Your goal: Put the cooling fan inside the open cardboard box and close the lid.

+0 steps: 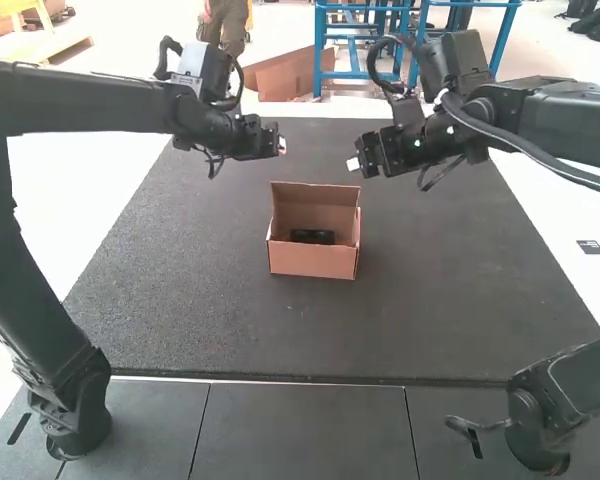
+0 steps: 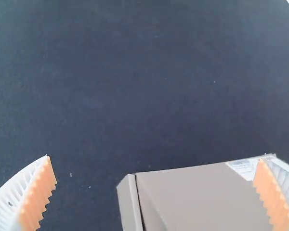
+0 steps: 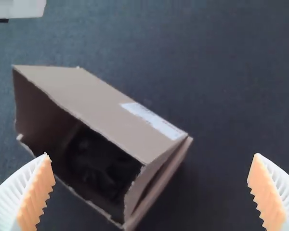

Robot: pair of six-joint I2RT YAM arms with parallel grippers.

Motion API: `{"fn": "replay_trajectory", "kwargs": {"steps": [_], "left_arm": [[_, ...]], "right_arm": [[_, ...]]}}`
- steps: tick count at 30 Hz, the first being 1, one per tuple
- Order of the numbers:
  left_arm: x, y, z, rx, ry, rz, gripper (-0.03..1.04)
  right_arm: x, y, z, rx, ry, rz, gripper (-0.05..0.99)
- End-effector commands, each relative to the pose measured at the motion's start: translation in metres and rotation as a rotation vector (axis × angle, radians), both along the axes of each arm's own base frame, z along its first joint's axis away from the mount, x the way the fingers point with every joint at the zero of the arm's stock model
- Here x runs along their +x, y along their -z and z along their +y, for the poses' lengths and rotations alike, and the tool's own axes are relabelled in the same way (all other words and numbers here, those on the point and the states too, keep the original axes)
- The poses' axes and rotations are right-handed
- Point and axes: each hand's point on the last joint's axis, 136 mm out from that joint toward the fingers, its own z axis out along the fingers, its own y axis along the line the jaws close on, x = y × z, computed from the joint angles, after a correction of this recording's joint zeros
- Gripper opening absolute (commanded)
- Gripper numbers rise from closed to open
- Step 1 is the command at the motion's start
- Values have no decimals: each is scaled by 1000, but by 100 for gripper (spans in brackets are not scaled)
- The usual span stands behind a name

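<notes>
A small brown cardboard box (image 1: 314, 243) stands near the middle of the dark rough mat (image 1: 180, 290), which lies on the white table (image 1: 40, 190). The box is open. Its lid flap (image 1: 315, 204) stands upright at the far side, seen from the high camera. The black cooling fan (image 1: 312, 236) lies inside the box, on the bottom, and only its dark top can be made out there.

The left gripper (image 1: 278, 143) hangs in the air above the mat, beyond the box and toward the left of it, not touching it. In the left wrist view its two white ribbed fingers (image 2: 36, 192) with orange pads are spread wide, and nothing is between them except the view down on the brown outer side of the box (image 2: 202, 197) and the mat.

The right gripper (image 1: 354, 163) hangs above the mat too, beyond the box and a little to the right of it, well apart from the cardboard. Its fingers (image 3: 269, 192) are also spread wide and hold nothing. The right wrist view looks into the box (image 3: 111, 115) from above (the flap leans across the opening from this angle), and the fan (image 3: 98, 163) shows as a dark round shape in the shadow inside.
</notes>
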Motion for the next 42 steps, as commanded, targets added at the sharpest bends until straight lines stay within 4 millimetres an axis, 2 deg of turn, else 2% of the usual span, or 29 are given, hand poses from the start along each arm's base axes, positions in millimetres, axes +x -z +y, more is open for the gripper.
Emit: {"fn": "replay_trajectory", "kwargs": {"steps": [1,7,14,18,28,42], "left_arm": [[1,-10,-25,-14,59,-20,97],[1,7,-44,2,95,18,97],[-3,42,-43,78,128,99,97],[-9,62,-41,121,148,141,97],[-41,109,-50,262,241,225,97],[-60,138,-46,395,278,249,97]], "right_arm": [[6,-40,-8,31,21,-98,92],[4,-66,-10,71,36,-118,92],[2,-94,-11,102,45,-142,92],[0,-95,-13,104,51,-130,91],[6,-103,-25,110,86,-141,91],[7,-102,-26,115,87,-136,91]]}}
